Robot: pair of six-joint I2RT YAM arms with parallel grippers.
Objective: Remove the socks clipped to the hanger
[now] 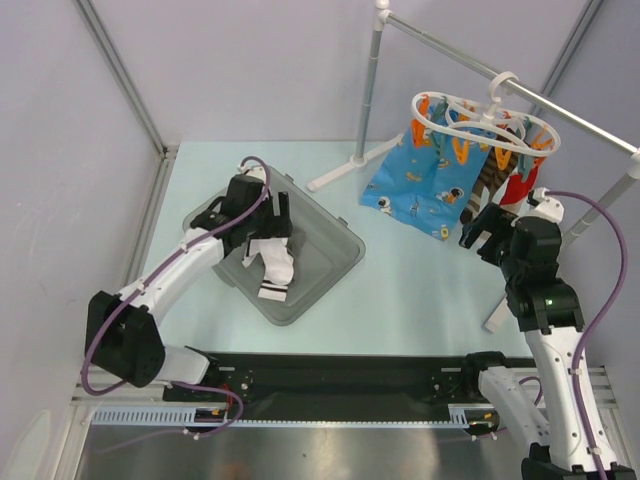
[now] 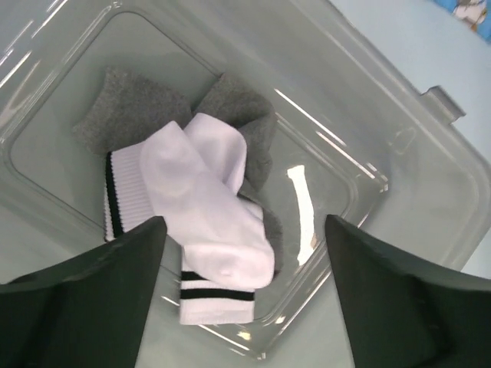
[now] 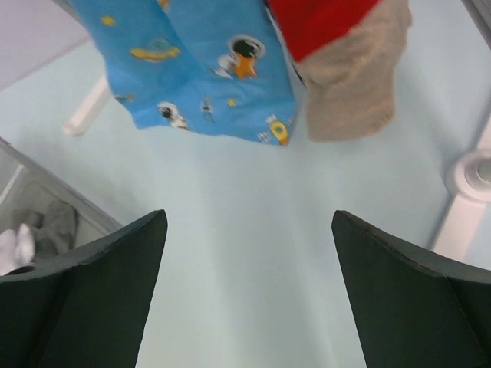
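Two grippers stand with jaws spread and nothing between them. The left gripper (image 2: 242, 230) hovers over the grey bin (image 1: 322, 215), which holds white socks (image 2: 207, 192) with black-striped cuffs lying across grey socks (image 2: 138, 107). The right gripper (image 3: 249, 222) hangs near the clipped things: a blue printed cloth, a striped sock (image 1: 485, 182) and a beige sock (image 3: 353, 84) with a red patch. All look light, soft and limp; the fabric will likely stretch before a clip lets go, so pinching high, just under the clips (image 1: 460, 150), seems best. Above is the hanger (image 1: 492, 118), hooked on the rail (image 1: 570, 115).
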